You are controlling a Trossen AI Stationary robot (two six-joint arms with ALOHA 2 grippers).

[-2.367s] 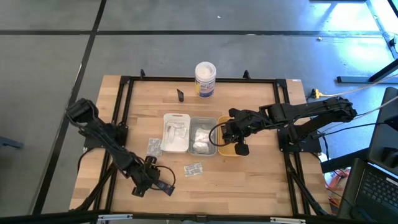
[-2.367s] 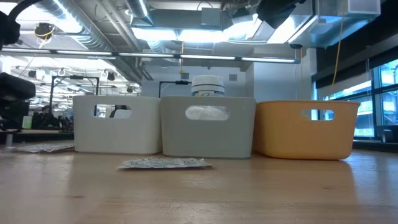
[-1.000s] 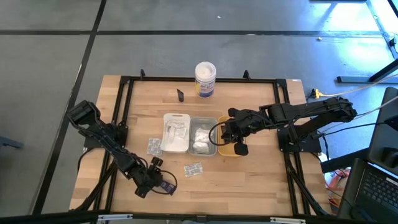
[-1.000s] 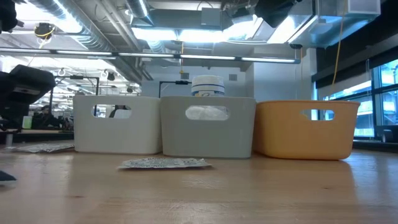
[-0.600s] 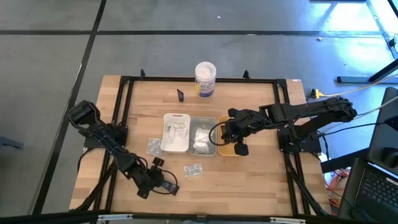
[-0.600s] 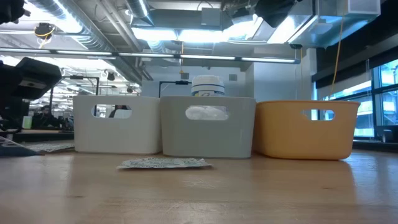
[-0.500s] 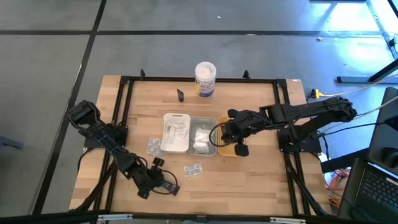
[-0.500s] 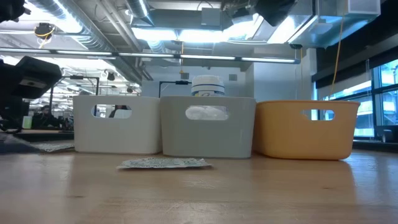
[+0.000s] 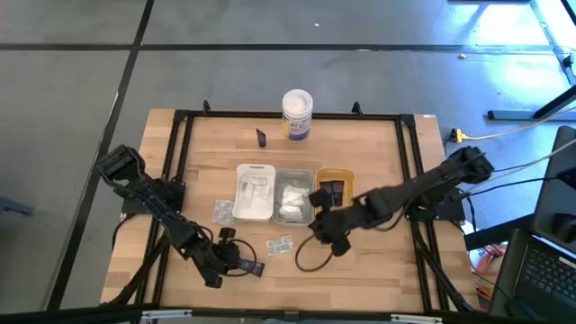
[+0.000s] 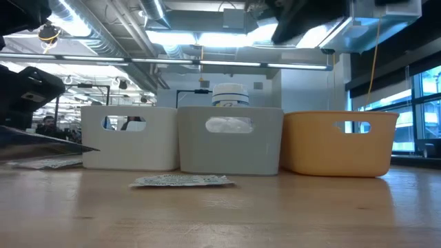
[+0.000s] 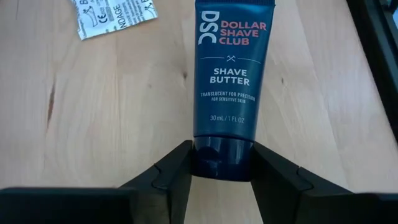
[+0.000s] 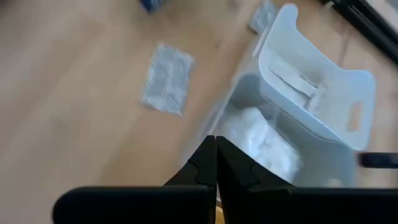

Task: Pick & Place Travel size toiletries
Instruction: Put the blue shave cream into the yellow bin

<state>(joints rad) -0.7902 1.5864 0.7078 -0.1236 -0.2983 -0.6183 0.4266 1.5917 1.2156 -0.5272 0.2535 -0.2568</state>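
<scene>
The left gripper (image 11: 221, 177) clamps the cap of a dark blue soft plastic tube (image 11: 229, 81), its cap end hidden between the fingers. The right gripper (image 12: 216, 163) has its fingers pressed together and empty, above the grey plastic tray (image 12: 323, 165); a silvery flat sachet (image 12: 166, 86) looks blurred.

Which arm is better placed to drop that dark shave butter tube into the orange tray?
Left. The left gripper is shut on the shave butter tube, while the right gripper, shut and empty, hovers by the grey tray.

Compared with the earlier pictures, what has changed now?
The right gripper left the orange tray and swung toward the front, jaws shut, uncovering black tubes inside. The left gripper crept slightly right, gripping the shave butter tube. Trays, sachets, tub unchanged.
</scene>
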